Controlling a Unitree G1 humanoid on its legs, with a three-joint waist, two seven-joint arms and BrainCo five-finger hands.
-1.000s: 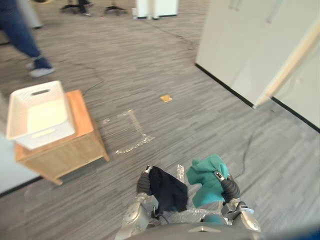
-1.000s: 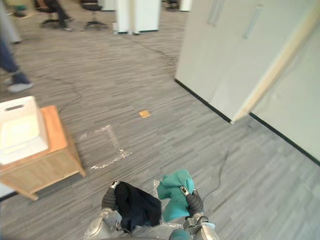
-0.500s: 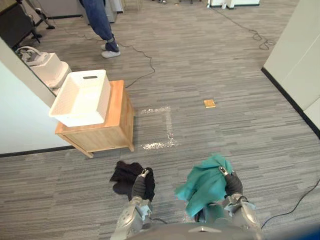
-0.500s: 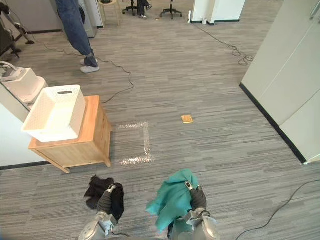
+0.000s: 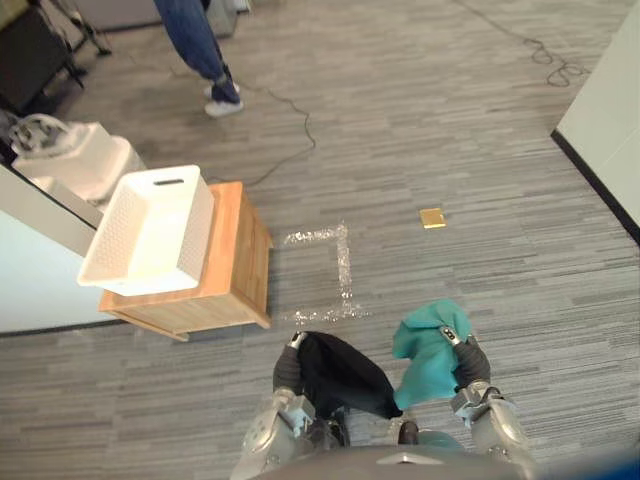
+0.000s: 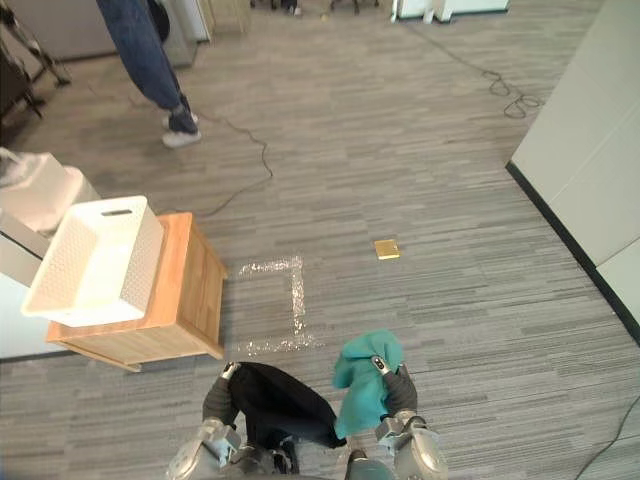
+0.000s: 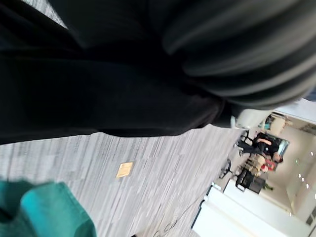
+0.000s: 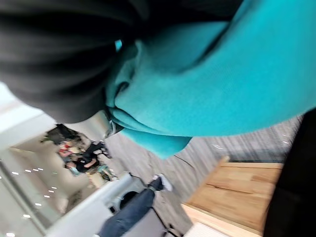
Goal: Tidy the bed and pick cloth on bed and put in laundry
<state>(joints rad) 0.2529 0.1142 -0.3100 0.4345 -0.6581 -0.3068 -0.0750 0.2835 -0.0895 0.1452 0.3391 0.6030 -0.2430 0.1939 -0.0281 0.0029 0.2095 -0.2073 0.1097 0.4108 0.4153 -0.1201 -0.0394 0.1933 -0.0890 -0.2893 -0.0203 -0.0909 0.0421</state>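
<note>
Cloths are in both our hands. Our left hand (image 5: 288, 368) is closed on the black cloth (image 5: 340, 375), with one finger tip hooked over its top edge. The rest of those fingers are under the cloth. Our right hand (image 5: 468, 362) is closed on the teal cloth (image 5: 425, 350) in the same way. The two cloths hang side by side at 6 o'clock, close in front of us and up off the floor (image 5: 450, 150).

The basket (image 5: 112, 235) is at 10 o'clock, well apart from our hands. It is white with nothing in it, and it sits on a small wood desk (image 5: 235, 262).

We think the picking up is done for these two cloths, and the step now is to carry them to the basket. Next we need to turn toward 10 o'clock and walk until the desk is right in front of us. Then we lift each hand over the rim and open it so the cloth drops in.

A person (image 5: 195, 40) stands at 11 o'clock, past the basket, so we should go slowly. The tape marks (image 5: 340, 275) at 12 o'clock and the tan square (image 5: 432, 217) at 1 o'clock are not in our way.
</note>
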